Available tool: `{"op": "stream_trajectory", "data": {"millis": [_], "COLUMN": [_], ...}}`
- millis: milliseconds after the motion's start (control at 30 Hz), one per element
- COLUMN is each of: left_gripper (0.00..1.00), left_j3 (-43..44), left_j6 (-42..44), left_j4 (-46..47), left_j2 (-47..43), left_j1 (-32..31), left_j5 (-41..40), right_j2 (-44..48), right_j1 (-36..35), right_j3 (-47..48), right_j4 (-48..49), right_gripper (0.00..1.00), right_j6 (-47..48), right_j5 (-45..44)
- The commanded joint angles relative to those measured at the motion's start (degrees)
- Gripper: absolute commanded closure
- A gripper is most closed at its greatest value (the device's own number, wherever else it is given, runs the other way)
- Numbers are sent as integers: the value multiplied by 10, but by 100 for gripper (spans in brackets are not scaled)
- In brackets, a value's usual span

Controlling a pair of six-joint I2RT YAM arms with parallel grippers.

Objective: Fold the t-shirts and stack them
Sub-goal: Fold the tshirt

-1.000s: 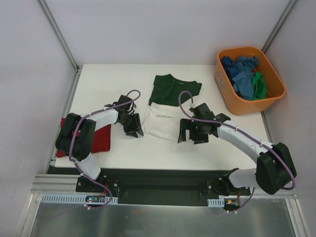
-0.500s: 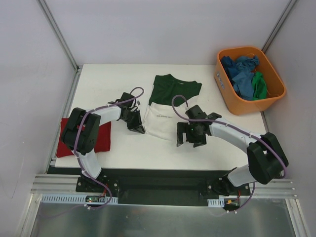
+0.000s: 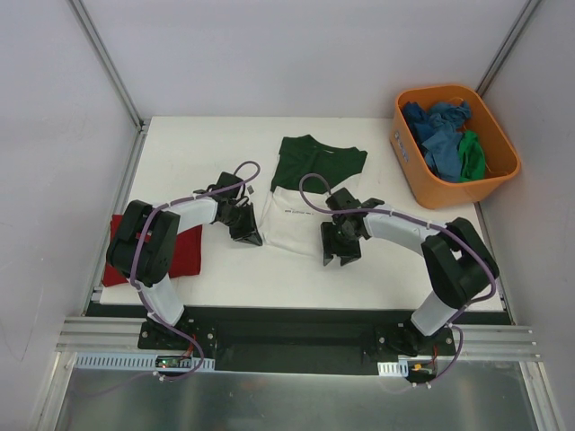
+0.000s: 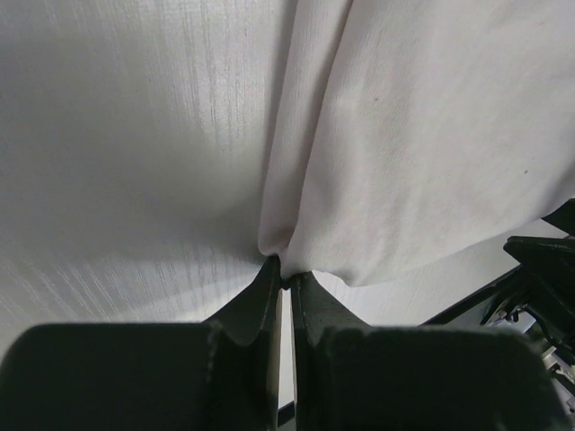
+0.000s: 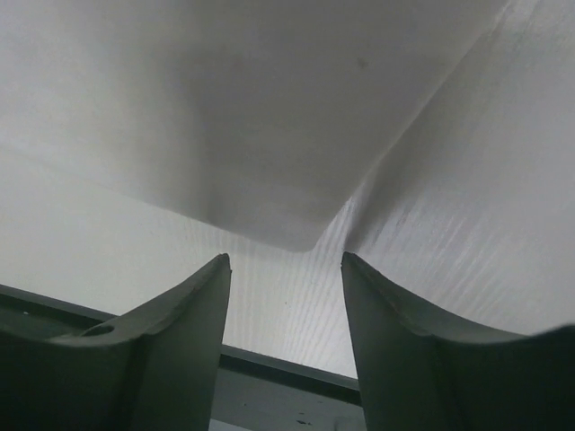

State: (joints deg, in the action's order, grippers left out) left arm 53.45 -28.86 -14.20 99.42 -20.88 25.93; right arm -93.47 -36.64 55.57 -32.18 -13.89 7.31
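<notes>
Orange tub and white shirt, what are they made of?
Tub: probably hard plastic. Its walls look smooth and stiff, and they are evenly orange. Shirt: soft cloth with a matte look. In the left wrist view it bunches into loose folds.

Cannot read lettering (image 3: 296, 213) on white t-shirt (image 3: 287, 232) from above. See only part of dark red t-shirt (image 3: 187, 254) at left edge of table (image 3: 180, 153); rest under left arm (image 3: 144, 242). Lose white t-shirt past frame edges in both wrist views. Cannot count tangled shirts (image 3: 440, 135) in orange tub (image 3: 402, 145).

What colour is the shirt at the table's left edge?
The shirt is dark red; top external view.
</notes>
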Motion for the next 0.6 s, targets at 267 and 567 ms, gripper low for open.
{"op": "stream_trajectory", "data": {"millis": [267, 567], "left_gripper": [100, 100], "left_j3": [3, -43], "left_j6": [28, 23], "left_j4": [-9, -11], "left_j2": [-19, -113], "left_j1": [5, 6], "left_j5": [-17, -45], "right_j2": [-9, 87], "right_j1": [-2, -3], "right_j3": [3, -12], "right_j4": [34, -19], "right_gripper": [86, 99], "right_j6": [-18, 5], "right_j5": [-6, -3]}}
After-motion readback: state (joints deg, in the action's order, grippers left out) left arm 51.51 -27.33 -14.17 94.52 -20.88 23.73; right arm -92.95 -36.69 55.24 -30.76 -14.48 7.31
